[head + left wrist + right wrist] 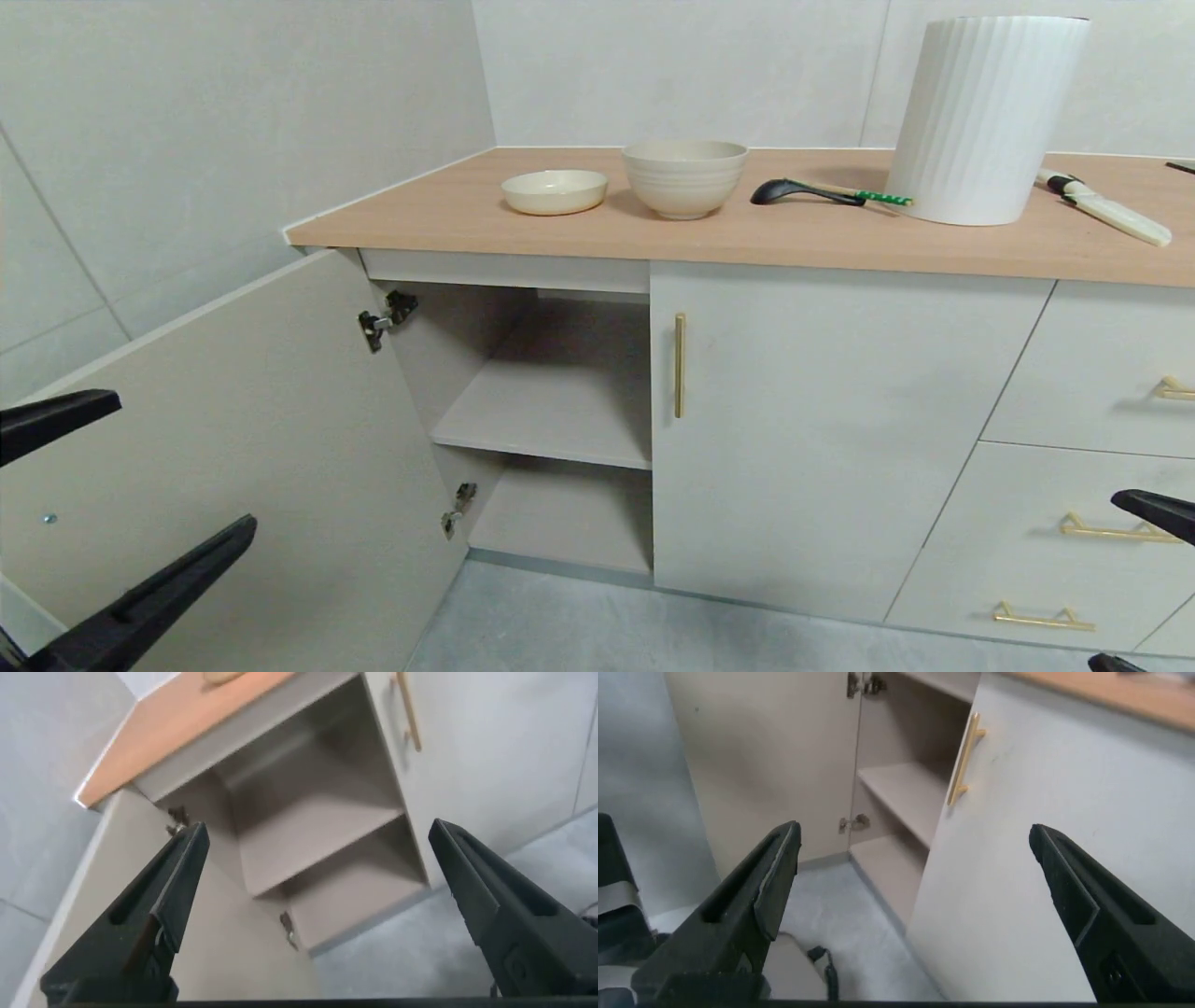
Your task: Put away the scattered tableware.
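So where I'm at: the cabinet (551, 392) has its left door (233, 420) swung wide open, both shelves inside are bare, and nothing has gone in yet. I'd call this the gap between opening up and the first pickup.

All the tableware sits on the counter (420, 215) on top of the cabinet. The shallow bowl (554, 191) is right above the open bay, and the deep bowl (684, 177) is just beside it, not touching. The black ladle (822, 193) lies further along, its handle end against a tall white ribbed container (985, 117). A cream-handled utensil (1106, 210) lies past that, farthest from the open bay.

My left gripper (187, 461) hangs in front of the open door with its fingers spread wide and nothing between them. My right gripper (1104, 581) is by the drawers on the cabinet's far side, also gaping and empty. Both are well above counter height.

My guess for the next move: reach an arm to the counter and take the shallow bowl by its rim, since it's closest to the opening. Then bring it down onto the upper shelf (560, 401) without clipping the counter edge.
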{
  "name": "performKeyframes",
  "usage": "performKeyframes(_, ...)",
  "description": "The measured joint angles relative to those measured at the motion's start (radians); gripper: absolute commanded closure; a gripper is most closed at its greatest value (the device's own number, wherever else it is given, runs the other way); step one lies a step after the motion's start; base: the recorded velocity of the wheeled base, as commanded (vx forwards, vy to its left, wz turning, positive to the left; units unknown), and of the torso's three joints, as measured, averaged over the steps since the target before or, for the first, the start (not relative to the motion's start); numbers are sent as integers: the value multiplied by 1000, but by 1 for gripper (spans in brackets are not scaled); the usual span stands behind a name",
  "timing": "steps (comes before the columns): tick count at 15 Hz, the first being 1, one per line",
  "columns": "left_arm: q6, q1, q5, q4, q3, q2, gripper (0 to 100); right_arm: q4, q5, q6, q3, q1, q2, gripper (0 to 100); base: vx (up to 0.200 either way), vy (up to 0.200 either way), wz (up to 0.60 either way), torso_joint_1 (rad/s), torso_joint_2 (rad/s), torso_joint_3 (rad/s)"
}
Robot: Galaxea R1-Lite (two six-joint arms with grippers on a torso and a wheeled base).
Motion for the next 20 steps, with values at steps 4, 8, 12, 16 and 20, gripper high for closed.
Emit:
performKeyframes(4,-11,40,-39,-20,140,-92,0,19,-1,0,23,-53,-197,0,0,0,0,0,0,0)
performKeyframes(8,-64,110,-73,-22,245,-222,0,230,-6,5,27,-151,-461,0,0,0,0,0,0,0)
performKeyframes(12,-153,151,-76,18,379,-471,0,630,-75,27,29,-198,-702,0,0,0,0,0,0,0)
performKeyframes(16,-310,193,29,220,478,-634,0,867,-404,54,29,-200,-770,0,0,0,0,0,0,0)
performKeyframes(20,-309,306,74,247,472,-666,0,882,-508,112,29,-201,-782,0,0,0,0,0,0,0)
